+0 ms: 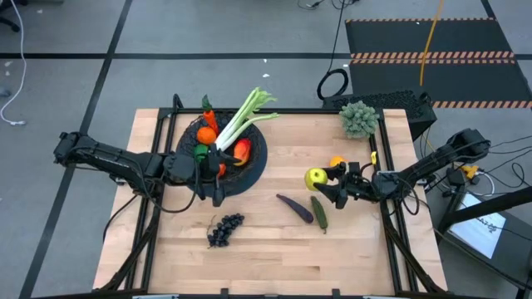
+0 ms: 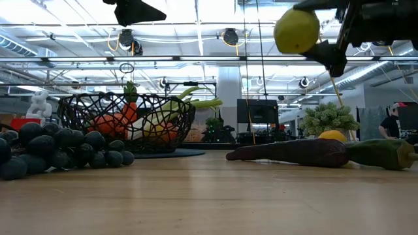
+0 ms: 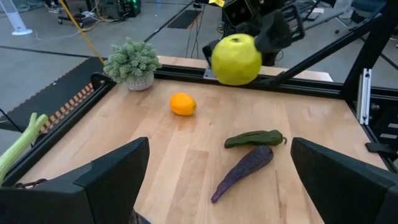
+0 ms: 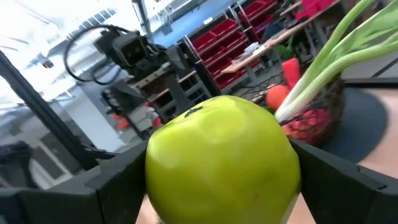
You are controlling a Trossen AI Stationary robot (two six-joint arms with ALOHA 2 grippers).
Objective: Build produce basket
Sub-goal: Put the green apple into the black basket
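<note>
The black wire basket (image 1: 253,166) (image 2: 78,111) sits left of the table's middle and holds an orange, a carrot, a mango and the long leafy stalk (image 1: 245,116). My left gripper (image 1: 218,181) (image 3: 221,186) hovers open over the basket's near rim. My right gripper (image 1: 326,184) (image 4: 221,186) is shut on the yellow-green apple (image 1: 315,176) (image 2: 297,31), high above the table's right half. Lying on the wood are a loose orange (image 1: 337,161) (image 3: 183,104), the purple eggplant (image 1: 295,208) (image 3: 242,171), the green chili pepper (image 1: 319,213) (image 3: 255,138) and the dark grapes (image 1: 224,230) (image 2: 52,149). My right gripper pinches the apple between its two fingers (image 4: 118,180), one on each side of the apple's widest part (image 4: 168,168). The fingers come about level from the table's right side. The apple is lifted well clear of the table, its stem end (image 4: 194,112) showing on top.
A grey-green frilly clump (image 1: 359,118) (image 3: 132,62) stands at the far right corner. The stalk's leafy end sticks out past the basket's far rim. Bare wood lies between the basket and the eggplant and along the near edge right of the grapes.
</note>
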